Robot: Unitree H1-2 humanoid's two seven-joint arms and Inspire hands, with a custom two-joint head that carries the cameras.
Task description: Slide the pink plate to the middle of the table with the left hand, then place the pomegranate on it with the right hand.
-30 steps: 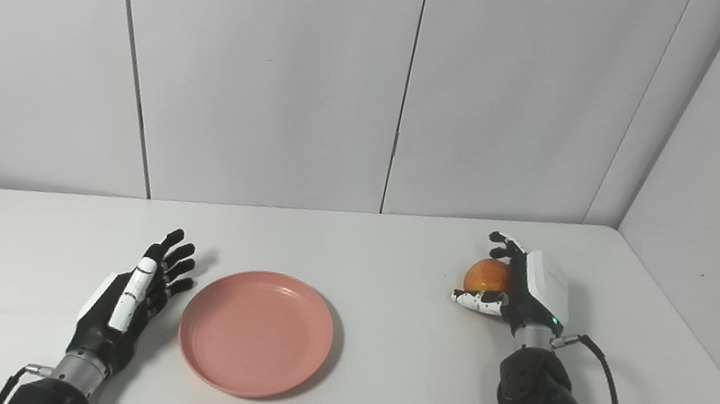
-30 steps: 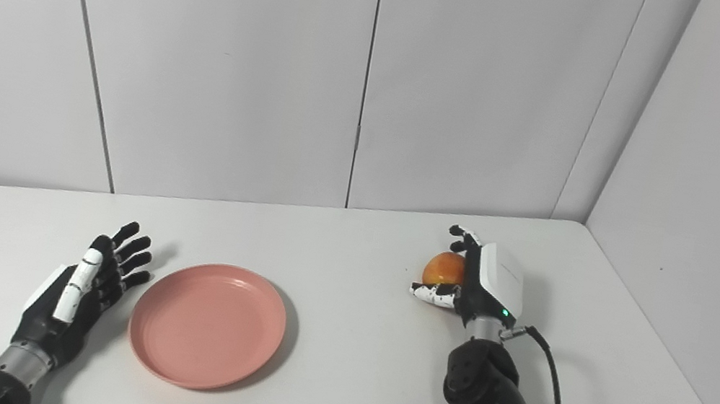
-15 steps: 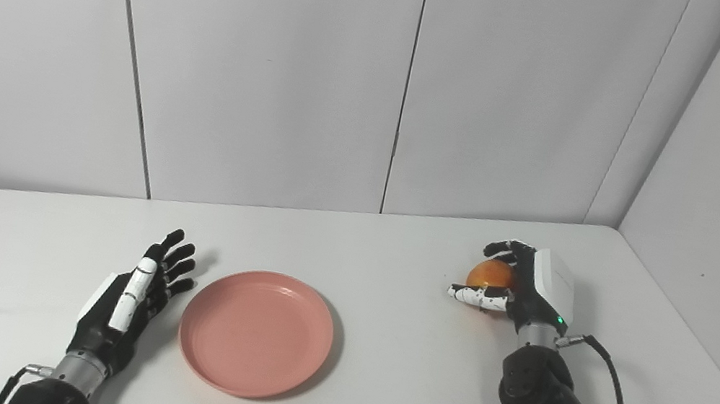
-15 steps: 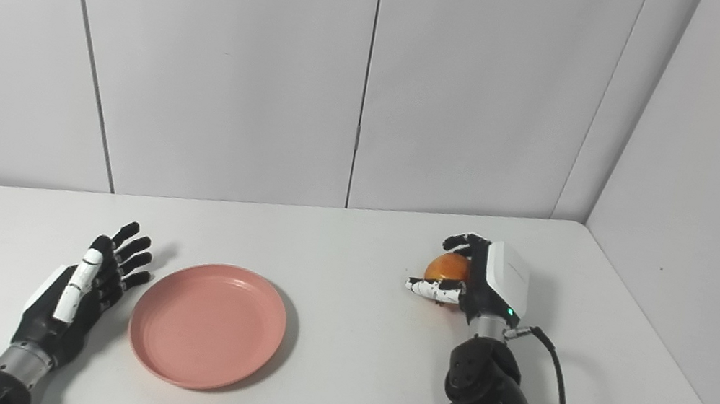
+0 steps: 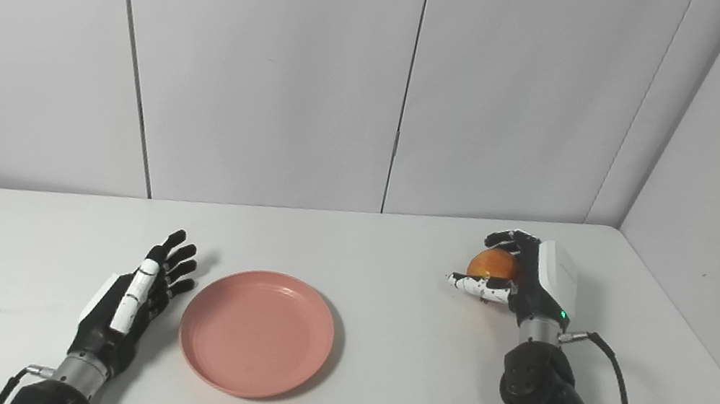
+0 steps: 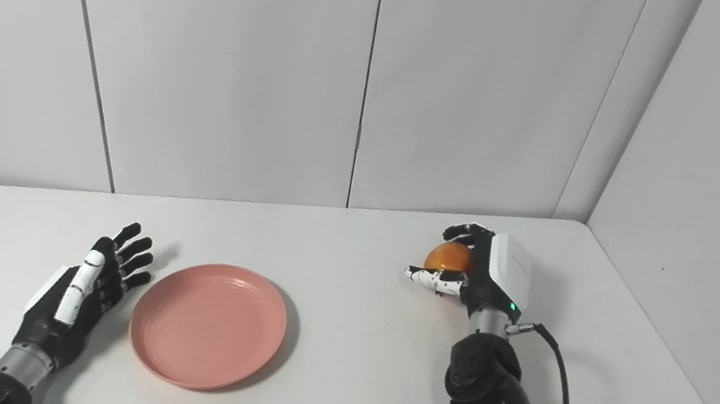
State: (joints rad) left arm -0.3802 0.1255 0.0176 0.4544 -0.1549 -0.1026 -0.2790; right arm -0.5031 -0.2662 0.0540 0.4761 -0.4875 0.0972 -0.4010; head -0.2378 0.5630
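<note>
The pink plate [image 5: 256,333] lies flat on the white table [image 5: 388,382], a little left of its middle. My left hand [image 5: 131,303] rests open on the table just left of the plate, fingers spread and apart from the rim. At the right, my right hand [image 5: 522,280] is shut on the orange-red pomegranate [image 5: 493,264], fingers curled over its top and thumb under its front. The fruit hangs a little above the table.
Grey wall panels stand behind the table and along its right side. The table's right edge [image 5: 708,348] runs close past my right arm. A black cable [image 5: 619,399] loops beside the right forearm.
My right hand closed tighter around the pomegranate and lifted it slightly up off the table. The left hand and the plate kept still.
</note>
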